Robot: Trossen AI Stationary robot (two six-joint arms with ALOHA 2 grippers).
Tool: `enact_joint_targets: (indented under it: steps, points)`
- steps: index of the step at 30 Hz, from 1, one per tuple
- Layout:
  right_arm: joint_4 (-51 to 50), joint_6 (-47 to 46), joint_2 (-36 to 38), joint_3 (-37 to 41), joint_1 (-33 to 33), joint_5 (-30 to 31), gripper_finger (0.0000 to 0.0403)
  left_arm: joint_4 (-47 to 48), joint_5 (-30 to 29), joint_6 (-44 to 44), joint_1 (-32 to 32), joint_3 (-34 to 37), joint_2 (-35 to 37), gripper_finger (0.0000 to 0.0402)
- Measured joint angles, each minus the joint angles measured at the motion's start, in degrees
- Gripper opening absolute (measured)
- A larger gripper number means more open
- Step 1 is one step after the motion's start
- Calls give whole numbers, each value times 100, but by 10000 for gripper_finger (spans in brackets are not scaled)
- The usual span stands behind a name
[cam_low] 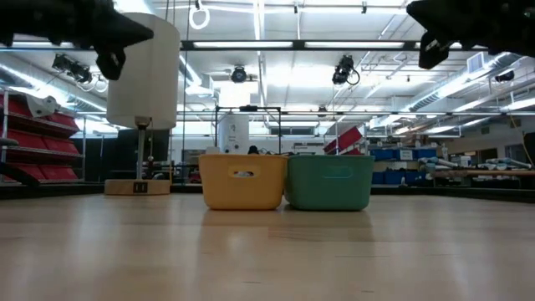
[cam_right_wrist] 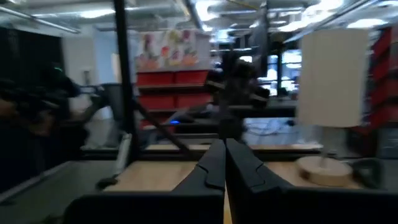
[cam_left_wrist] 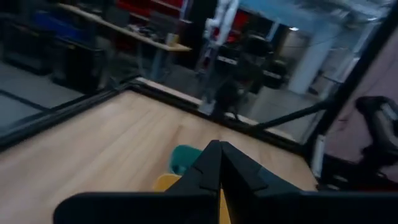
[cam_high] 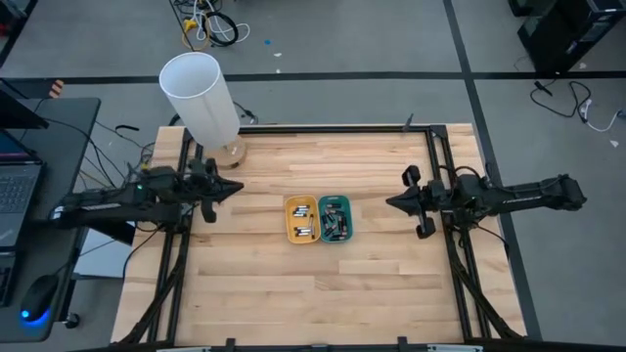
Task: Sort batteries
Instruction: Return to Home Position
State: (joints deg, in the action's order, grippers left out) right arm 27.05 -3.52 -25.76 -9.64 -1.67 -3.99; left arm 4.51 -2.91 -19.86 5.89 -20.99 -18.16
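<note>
A small yellow tray (cam_high: 301,218) and a teal tray (cam_high: 335,219) stand side by side at the table's middle. Several silvery batteries (cam_high: 303,221) lie in the yellow tray and several dark ones (cam_high: 335,221) in the teal tray. In the low view the yellow tray (cam_low: 242,180) and teal tray (cam_low: 329,181) hide their contents. My left gripper (cam_high: 238,188) hovers shut left of the trays, above the table. My right gripper (cam_high: 389,202) hovers shut to their right. The wrist views show each pair of fingers closed together: left gripper (cam_left_wrist: 219,148), right gripper (cam_right_wrist: 224,144).
A lamp with a white cylindrical shade (cam_high: 201,96) stands on a round wooden base (cam_high: 233,153) at the far left of the table, close behind my left arm. A black frame rail (cam_high: 323,129) edges the table. Bare wood (cam_high: 323,293) lies toward the near edge.
</note>
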Motion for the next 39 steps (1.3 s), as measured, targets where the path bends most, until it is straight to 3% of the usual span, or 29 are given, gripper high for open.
enact_joint_targets:
  steps: [5,8,13,18,22,27,39]
  points:
    - [297,-149,2,230,-2,-103,0,-797,910,-94,-2,964,-81,17]
    - [291,-213,-11,297,-6,-56,0,-923,1127,-567,-7,1290,-113,17]
    - [286,-169,17,362,-4,72,0,-1216,688,-21,-7,1311,-89,16]
    - [269,54,490,427,58,-71,0,-1249,462,727,-4,1106,-5,15]
    - [237,-171,1001,704,181,-70,0,-1167,445,896,-4,1069,110,15]
    - [66,-285,1479,930,275,-68,0,-404,483,897,-4,1060,341,14]
    - [-458,-234,1810,913,572,-65,0,312,532,890,-6,1060,1485,14]
